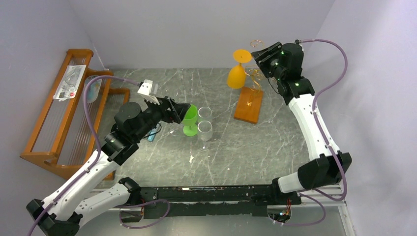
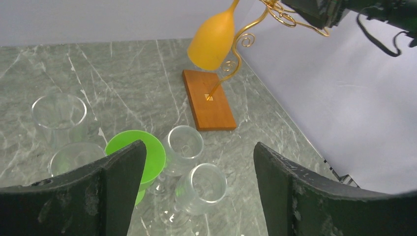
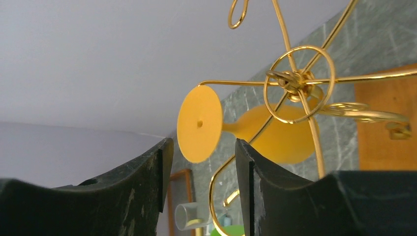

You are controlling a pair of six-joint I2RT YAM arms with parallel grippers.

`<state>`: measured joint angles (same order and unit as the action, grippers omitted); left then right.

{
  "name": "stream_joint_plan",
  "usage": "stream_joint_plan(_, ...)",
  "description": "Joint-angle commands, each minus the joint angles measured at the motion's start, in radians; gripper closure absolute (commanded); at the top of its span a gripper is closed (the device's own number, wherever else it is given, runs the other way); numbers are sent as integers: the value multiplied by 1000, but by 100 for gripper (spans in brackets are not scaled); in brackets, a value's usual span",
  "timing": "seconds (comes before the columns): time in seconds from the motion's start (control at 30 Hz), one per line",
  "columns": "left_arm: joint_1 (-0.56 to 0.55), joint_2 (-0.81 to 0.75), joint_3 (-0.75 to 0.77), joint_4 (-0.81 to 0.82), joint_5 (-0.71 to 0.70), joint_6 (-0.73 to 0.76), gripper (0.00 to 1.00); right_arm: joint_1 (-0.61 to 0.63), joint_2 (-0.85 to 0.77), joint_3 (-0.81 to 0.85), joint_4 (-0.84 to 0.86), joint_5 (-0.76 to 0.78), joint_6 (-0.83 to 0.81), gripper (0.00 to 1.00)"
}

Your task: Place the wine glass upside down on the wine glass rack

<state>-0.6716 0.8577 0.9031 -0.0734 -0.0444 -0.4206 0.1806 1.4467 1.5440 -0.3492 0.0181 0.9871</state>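
An orange wine glass [image 1: 236,76] hangs upside down, foot up, from the gold wire arms of the wine glass rack [image 1: 254,74], which stands on a small orange-brown wooden base [image 1: 248,104]. My right gripper [image 1: 259,55] is open and empty just right of the glass's foot, not touching it. In the right wrist view the round foot [image 3: 199,123] sits just beyond my parted fingers, with the rack's hub ring [image 3: 298,81] to the right. My left gripper [image 1: 186,112] is open and empty above a green glass [image 2: 147,152]. The left wrist view also shows the orange glass [image 2: 214,39].
Two clear glasses [image 1: 205,113] [image 1: 205,130] stand by the green glass [image 1: 190,118]. Two more clear glasses [image 2: 59,115] [image 2: 74,157] show in the left wrist view. A large slatted wooden rack [image 1: 59,113] stands along the left wall with a packet [image 1: 73,81] on it.
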Motion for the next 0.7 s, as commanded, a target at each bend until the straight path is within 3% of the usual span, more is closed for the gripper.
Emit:
stream_joint_plan(0.0,-6,-29,56,-128,-4,-11,16,-7,-106,-17,-69,57,-118,46)
stream_joint_plan(0.27,-6,-83,43,-213,30,20,8,-6,-249,0,-279,-57,-369,45)
stream_joint_plan(0.53,-6,-41,-15,-219,284,144,3,-6,-514,-221,-422,-172,-538,40)
stream_joint_plan(0.67,-6,-21,-53,-142,395,117,19,-6,-594,-306,-427,-250,-556,39)
